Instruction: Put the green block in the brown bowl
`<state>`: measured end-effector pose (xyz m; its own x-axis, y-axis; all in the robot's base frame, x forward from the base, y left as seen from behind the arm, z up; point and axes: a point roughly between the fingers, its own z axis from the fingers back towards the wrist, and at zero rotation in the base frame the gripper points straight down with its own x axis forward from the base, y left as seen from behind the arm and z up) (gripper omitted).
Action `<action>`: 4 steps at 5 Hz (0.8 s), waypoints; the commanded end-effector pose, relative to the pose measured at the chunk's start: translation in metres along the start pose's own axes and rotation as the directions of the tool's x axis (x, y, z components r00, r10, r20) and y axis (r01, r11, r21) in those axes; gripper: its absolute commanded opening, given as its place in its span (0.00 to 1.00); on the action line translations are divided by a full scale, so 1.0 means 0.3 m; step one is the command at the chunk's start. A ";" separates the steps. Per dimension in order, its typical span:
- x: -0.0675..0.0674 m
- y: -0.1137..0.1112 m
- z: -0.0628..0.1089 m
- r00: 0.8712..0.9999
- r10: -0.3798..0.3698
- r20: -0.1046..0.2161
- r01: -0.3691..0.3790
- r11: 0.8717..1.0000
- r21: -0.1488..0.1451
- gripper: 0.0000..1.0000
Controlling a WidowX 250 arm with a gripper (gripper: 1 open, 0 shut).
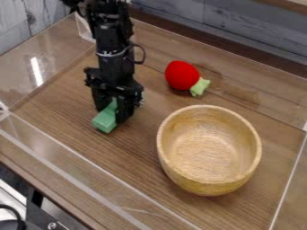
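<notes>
The green block [108, 118] lies on the wooden table left of the brown bowl [209, 148], its far end hidden between the black fingers. My gripper [114, 105] points straight down onto that far end and is shut on the block, which rests on the table. The bowl, a large round tan wooden one with a thick rim, stands empty to the right and slightly nearer the camera, about a block's length away from the gripper.
A red ball [181, 75] with a small pale-green piece [200, 87] stuck to it lies behind the bowl. Low clear plastic walls [72, 175] ring the table on the left, front and right.
</notes>
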<state>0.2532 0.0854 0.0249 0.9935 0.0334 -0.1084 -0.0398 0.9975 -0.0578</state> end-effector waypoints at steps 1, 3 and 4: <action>0.034 -0.008 0.107 0.996 0.003 0.088 -0.004 1.000 0.020 0.00; 0.060 -0.119 0.244 0.991 0.029 0.130 -0.027 0.999 -0.017 0.00; 0.063 -0.246 0.265 0.992 -0.002 0.125 0.007 0.999 -0.042 0.00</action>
<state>0.2742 0.0149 0.0802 0.9964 0.0246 -0.0807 -0.0332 0.9937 -0.1070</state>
